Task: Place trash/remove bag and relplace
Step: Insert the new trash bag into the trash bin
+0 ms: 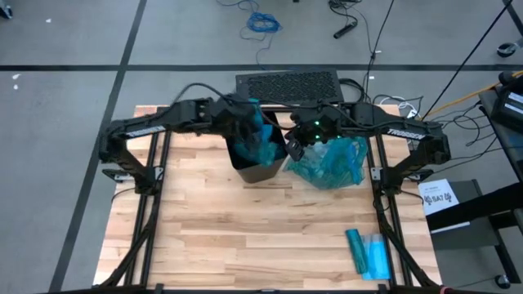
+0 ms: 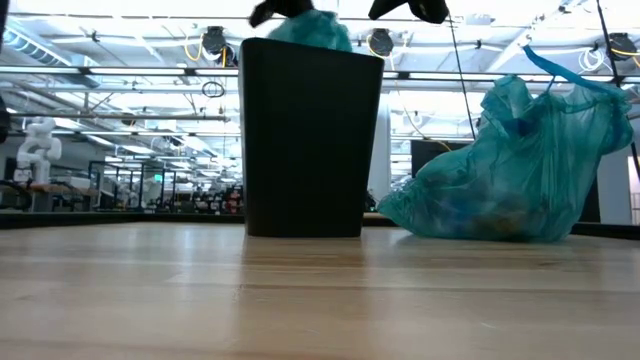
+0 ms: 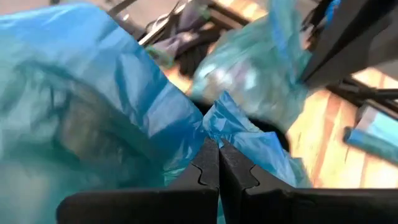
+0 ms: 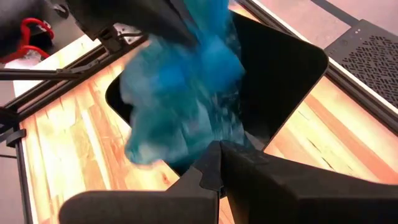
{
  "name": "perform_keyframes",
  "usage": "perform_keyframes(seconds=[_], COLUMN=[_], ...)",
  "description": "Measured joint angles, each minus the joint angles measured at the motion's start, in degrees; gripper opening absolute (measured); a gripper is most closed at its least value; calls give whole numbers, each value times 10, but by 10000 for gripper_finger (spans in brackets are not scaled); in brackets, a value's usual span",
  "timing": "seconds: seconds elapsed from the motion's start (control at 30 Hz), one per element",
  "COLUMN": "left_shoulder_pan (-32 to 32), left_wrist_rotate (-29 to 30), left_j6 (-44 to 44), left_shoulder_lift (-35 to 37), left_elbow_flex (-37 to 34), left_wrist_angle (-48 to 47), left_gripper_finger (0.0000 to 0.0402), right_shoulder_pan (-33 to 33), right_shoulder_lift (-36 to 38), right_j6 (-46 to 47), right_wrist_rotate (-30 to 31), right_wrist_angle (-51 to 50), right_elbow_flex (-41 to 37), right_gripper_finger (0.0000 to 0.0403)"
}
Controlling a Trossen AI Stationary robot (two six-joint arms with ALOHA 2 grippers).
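A black bin (image 1: pixel 260 162) (image 2: pixel 310 140) stands upright on the wooden table. A fresh teal bag (image 1: pixel 263 139) (image 4: pixel 180 87) hangs bunched over its mouth, its top showing above the rim (image 2: pixel 312 28). My left gripper (image 1: pixel 256 122) (image 3: pixel 218 146) is shut on this bag above the bin. My right gripper (image 1: pixel 294 149) (image 4: pixel 219 148) is shut over the bin's right rim, beside the bag. A full teal bag (image 1: pixel 331 163) (image 2: pixel 510 170) sits on its bottom right of the bin. The trash shows only as pale shapes through its film (image 2: pixel 470 215). My left gripper pinches a gathered fold of the fresh bag's film (image 3: pixel 219 127) between its two fingers, slanting down from the table's left. The bag spreads out past the fingers and hangs slack into the bin. My right gripper's shut tips lie by the bag's lower film (image 4: pixel 233 134); whether they touch it I cannot tell.
A roll of teal bags (image 1: pixel 368 251) lies near the table's front right corner. A black perforated box (image 1: pixel 288 84) stands behind the bin at the far edge. Bare wood spreads in front of the bin toward the near edge.
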State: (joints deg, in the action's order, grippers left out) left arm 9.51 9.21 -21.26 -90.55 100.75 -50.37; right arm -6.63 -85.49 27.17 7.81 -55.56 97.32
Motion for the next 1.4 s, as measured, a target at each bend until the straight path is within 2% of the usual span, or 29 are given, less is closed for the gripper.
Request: perform_keyframes(seconds=[0.17, 0.37, 0.47, 0.63, 0.73, 0.87, 1.0, 1.07, 1.17, 1.4], left_shoulder_pan=[-17, -18, -17, -28, -35, -41, -40, -40, -41, -40], left_wrist_rotate=[1, 59, 69, 68, 46, 27, -5, -23, -46, -66], left_j6=[8, 16, 5, -9, -3, -3, -24, -24, -19, -9], left_shoulder_lift=[-33, -28, -1, 78, 122, 159, 184, 195, 205, 218], left_elbow_flex=[0, -24, -81, -219, -304, -403, -481, -498, -498, -499], left_wrist_angle=[111, 122, 168, 312, 383, 459, 647, 704, 705, 705], left_gripper_finger=[0, 0, 0, 0, 0, 0, 0, 0, 0, 0], right_shoulder_pan=[0, 0, 1, 1, 1, 1, 1, 1, 1, -22], right_shoulder_lift=[0, 26, 58, 109, 122, 110, 75, 58, 43, 31], right_j6=[4, 33, 32, 22, 18, 6, -21, -42, -57, -75], right_wrist_rotate=[26, 92, 103, 105, 105, 98, 54, 22, -12, -36], right_wrist_angle=[-2, -48, -67, -72, -72, -61, -35, -11, 20, 64], right_elbow_flex=[0, 0, 0, 0, 0, 0, 0, 0, 0, 0], right_gripper_finger=[0, 0, 0, 0, 0, 0, 0, 0, 0, 0])
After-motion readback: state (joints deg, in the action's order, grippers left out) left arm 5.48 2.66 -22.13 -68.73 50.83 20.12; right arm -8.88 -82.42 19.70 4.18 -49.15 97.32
